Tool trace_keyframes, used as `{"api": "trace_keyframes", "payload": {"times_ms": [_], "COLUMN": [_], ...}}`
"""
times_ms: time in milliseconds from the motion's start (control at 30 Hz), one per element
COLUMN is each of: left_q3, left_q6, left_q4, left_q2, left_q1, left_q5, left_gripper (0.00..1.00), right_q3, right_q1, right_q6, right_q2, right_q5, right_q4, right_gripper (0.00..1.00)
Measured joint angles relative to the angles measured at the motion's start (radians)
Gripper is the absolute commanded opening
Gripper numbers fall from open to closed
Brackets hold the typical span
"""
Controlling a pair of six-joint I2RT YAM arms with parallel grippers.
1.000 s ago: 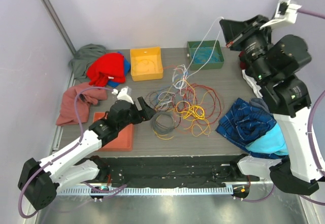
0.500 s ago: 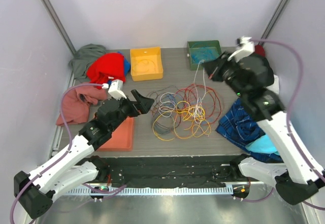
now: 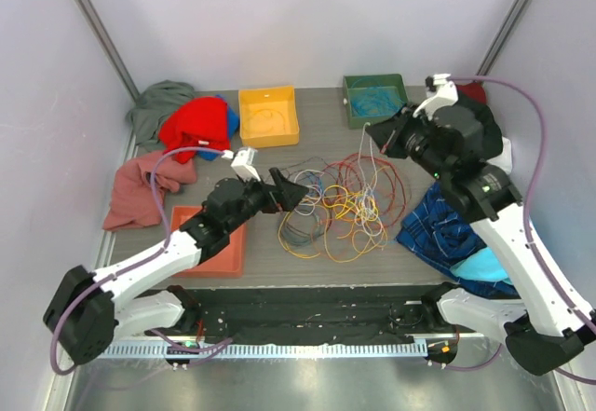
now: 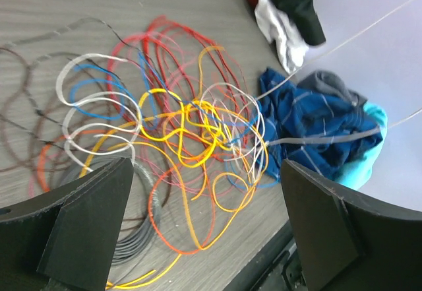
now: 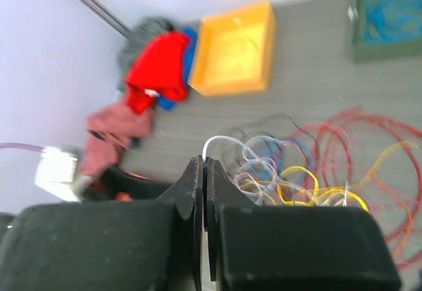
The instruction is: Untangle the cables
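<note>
The cables (image 3: pixel 340 201) lie in a loose tangle of red, orange, yellow, blue, white and grey loops mid-table. My left gripper (image 3: pixel 293 195) hovers at the pile's left edge, open and empty. In the left wrist view its wide-apart fingers (image 4: pixel 86 218) frame the cables (image 4: pixel 184 132). My right gripper (image 3: pixel 371 134) hangs above the pile's far right side, shut on a thin white cable (image 3: pixel 373 161) that drops into the tangle. The right wrist view shows the jaws pressed together at the right gripper (image 5: pixel 203 172), with the white cable (image 5: pixel 217 140) curving out of them.
A yellow bin (image 3: pixel 268 116) and a green bin (image 3: pixel 375 100) holding blue wire stand at the back. An orange tray (image 3: pixel 219 248) lies under my left arm. Red (image 3: pixel 197 124), grey (image 3: pixel 158 102) and pink (image 3: pixel 140 192) cloths lie left, a blue plaid cloth (image 3: pixel 456 225) right.
My right arm came down from high at the back right but is still well above the pile, still holding the white cable. My left gripper opened wider and moved right to the pile's edge.
</note>
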Motion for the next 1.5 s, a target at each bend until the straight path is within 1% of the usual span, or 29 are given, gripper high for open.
{"api": "trace_keyframes", "payload": {"times_ms": [200, 267, 300, 533, 767, 900, 1133, 1333, 1500], "left_q3": [0.068, 0.101, 0.121, 0.163, 0.202, 0.209, 0.193, 0.186, 0.187], "left_q6": [0.0, -0.001, -0.002, -0.012, -0.065, -0.09, -0.111, -0.116, -0.119], "left_q4": [0.099, 0.137, 0.165, 0.249, 0.338, 0.384, 0.508, 0.548, 0.569], "left_q2": [0.172, 0.232, 0.274, 0.41, 0.546, 0.576, 0.549, 0.539, 0.58], "left_q1": [-0.06, -0.078, -0.086, -0.13, -0.15, -0.165, -0.174, -0.182, -0.208], "left_q5": [0.042, 0.055, 0.064, 0.103, 0.165, 0.189, 0.234, 0.262, 0.287], "left_gripper": [0.99, 0.98, 0.98, 0.96, 0.94, 0.95, 0.95, 0.92, 0.87], "right_q3": [0.204, 0.229, 0.24, 0.252, 0.263, 0.285, 0.307, 0.307, 0.308], "right_q1": [0.001, 0.001, 0.001, 0.002, 0.002, 0.002, 0.002, 0.002, 0.002], "right_q6": [0.0, 0.001, 0.001, 0.004, 0.005, 0.005, 0.005, 0.009, 0.016], "right_q2": [0.0, 0.0, 0.0, 0.0, 0.005, 0.014, 0.019, 0.019, 0.019], "right_q5": [-0.063, -0.078, -0.086, -0.116, -0.135, -0.142, -0.145, -0.15, -0.156], "right_q4": [-0.005, -0.006, -0.008, -0.046, -0.066, -0.078, -0.084, -0.086, -0.087], "right_gripper": [0.01, 0.01, 0.01, 0.01, 0.01, 0.01, 0.01, 0.01, 0.01]}}
